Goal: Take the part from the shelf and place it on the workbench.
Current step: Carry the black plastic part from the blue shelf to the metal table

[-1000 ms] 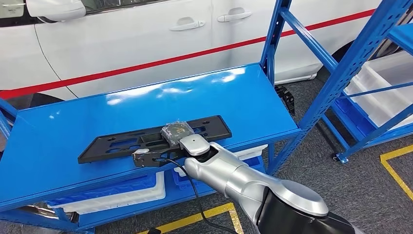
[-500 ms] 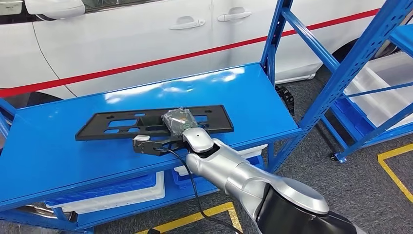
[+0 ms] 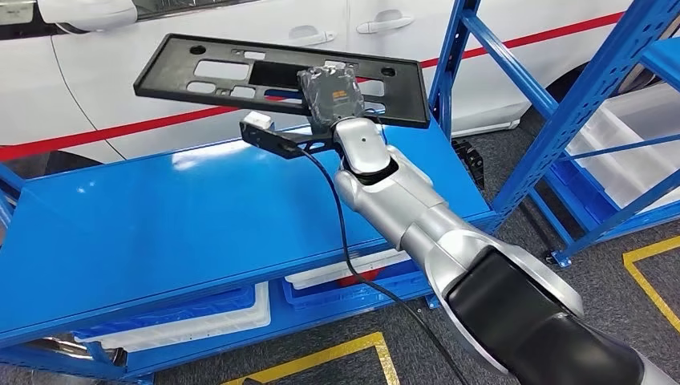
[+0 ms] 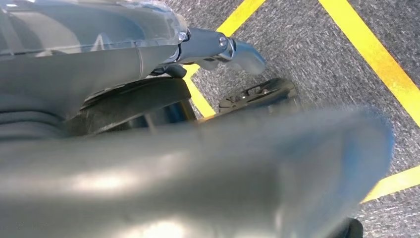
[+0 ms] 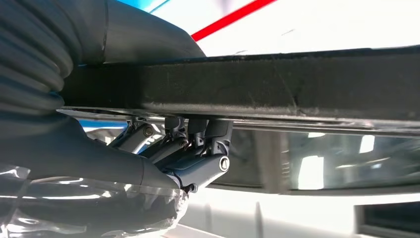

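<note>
We're in the carry step. Right hand (image 3: 330,90) grips the part (image 3: 273,76), a flat black plate with cut-outs, near its lower edge right of centre. In the head view the part sits in the upper middle of the frame, lifted clear of the blue shelf (image 3: 200,216) and tilted, with the white car (image 3: 200,80) behind it. The right wrist view shows the fingers (image 5: 198,148) tucked under the part's edge (image 5: 277,89), so the grip looks like a clamp across the thin edge.

Left hand: the left wrist view is mostly blur, pointed down at grey floor with yellow lines (image 4: 366,54). We can't tell whether it's open or closed.

The pick looks done, the place isn't. We see no workbench in frame, so our guess is the next move calls for a turn or walk away from the shelf with the part held up.

Things to watch, as we judge it:
- The part is long and held off-centre, so it could twist in the hand during a swing.
- The blue upright (image 3: 449,72) stands close to the part's right end. Clear that first before rotating.
- Keep the plate level on approach to the tabletop.
</note>
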Motion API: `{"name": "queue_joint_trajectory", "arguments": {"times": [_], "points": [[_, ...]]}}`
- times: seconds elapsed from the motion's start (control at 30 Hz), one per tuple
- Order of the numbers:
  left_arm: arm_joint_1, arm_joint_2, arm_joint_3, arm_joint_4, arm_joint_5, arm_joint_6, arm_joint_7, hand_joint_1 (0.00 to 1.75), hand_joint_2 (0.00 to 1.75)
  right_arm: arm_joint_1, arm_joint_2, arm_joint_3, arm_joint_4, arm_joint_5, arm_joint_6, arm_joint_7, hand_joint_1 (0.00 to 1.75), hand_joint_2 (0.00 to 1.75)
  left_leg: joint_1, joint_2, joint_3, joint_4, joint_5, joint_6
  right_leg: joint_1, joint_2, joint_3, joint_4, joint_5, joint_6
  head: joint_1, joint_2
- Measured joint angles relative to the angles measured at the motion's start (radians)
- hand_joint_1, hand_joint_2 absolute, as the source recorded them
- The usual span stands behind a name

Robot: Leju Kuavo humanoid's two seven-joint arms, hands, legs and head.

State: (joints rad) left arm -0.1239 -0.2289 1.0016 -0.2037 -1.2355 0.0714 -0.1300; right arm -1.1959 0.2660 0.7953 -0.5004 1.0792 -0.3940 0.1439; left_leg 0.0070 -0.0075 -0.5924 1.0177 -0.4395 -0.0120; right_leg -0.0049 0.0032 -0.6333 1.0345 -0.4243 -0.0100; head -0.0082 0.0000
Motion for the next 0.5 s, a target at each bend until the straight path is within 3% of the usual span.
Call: {"name": "queue_joint_trajectory", "arguments": {"times": [0.07,0.17,0.2,0.23,0.27,0.37,0.43,0.5], "points": [[0.001,0.0,0.0,0.0,-0.003,0.007,-0.003,0.0,1.75,-0.005,-0.007,-0.042,-0.027,0.021,-0.014,-0.006,1.73,1.75,0.001,0.001,-0.011,0.029,-0.023,-0.01,-0.004,-0.001,0.003,-0.005,0.002,-0.011,-0.001,0.0],[0.002,0.0,0.0,0.0,-0.013,0.022,-0.007,0.0,1.75,0.001,-0.016,-0.113,-0.093,0.046,-0.038,-0.037,1.73,1.75,0.004,0.002,-0.093,0.211,-0.113,-0.019,-0.005,-0.001,0.005,-0.007,0.001,-0.021,-0.001,0.0],[0.002,0.0,0.0,0.0,-0.016,0.028,-0.005,0.0,1.75,0.007,-0.02,-0.14,-0.121,0.05,-0.038,-0.053,1.73,1.75,0.004,0.002,-0.122,0.27,-0.131,-0.02,-0.003,-0.001,0.006,-0.006,0.0,-0.022,-0.001,0.0],[0.003,0.0,0.0,0.0,-0.019,0.037,-0.002,0.0,1.75,0.016,-0.024,-0.167,-0.151,0.051,-0.036,-0.069,1.73,1.75,0.004,0.002,-0.137,0.295,-0.129,-0.02,-0.002,-0.001,0.007,-0.006,-0.002,-0.023,-0.001,0.0],[0.004,0.0,0.0,0.0,-0.02,0.047,0.002,0.0,1.75,0.026,-0.028,-0.191,-0.18,0.046,-0.033,-0.086,1.73,1.75,0.004,0.002,-0.131,0.277,-0.107,-0.018,-0.001,0.0,0.01,-0.006,-0.003,-0.023,-0.001,0.0],[0.005,0.001,0.0,0.0,-0.012,0.07,0.01,0.0,1.75,0.054,-0.037,-0.261,-0.269,0.002,-0.021,-0.144,1.73,1.75,0.0,0.002,-0.043,0.076,-0.001,-0.002,0.002,0.002,0.017,-0.006,-0.008,-0.019,-0.001,0.0],[0.005,0.001,0.001,0.0,-0.014,0.071,0.018,0.0,1.75,0.072,-0.043,-0.303,-0.321,-0.06,-0.01,-0.193,1.73,1.75,-0.006,0.002,-0.011,0.005,0.015,0.007,0.003,0.002,0.015,-0.006,-0.008,-0.011,0.0,0.0],[0.006,0.002,0.001,0.0,-0.018,0.072,0.026,0.0,1.75,0.104,-0.048,-0.34,-0.373,-0.167,0.013,-0.259,1.73,1.75,-0.007,0.001,-0.005,-0.007,0.013,0.014,0.003,0.001,0.014,-0.009,-0.007,0.0,0.0,0.0]]}}
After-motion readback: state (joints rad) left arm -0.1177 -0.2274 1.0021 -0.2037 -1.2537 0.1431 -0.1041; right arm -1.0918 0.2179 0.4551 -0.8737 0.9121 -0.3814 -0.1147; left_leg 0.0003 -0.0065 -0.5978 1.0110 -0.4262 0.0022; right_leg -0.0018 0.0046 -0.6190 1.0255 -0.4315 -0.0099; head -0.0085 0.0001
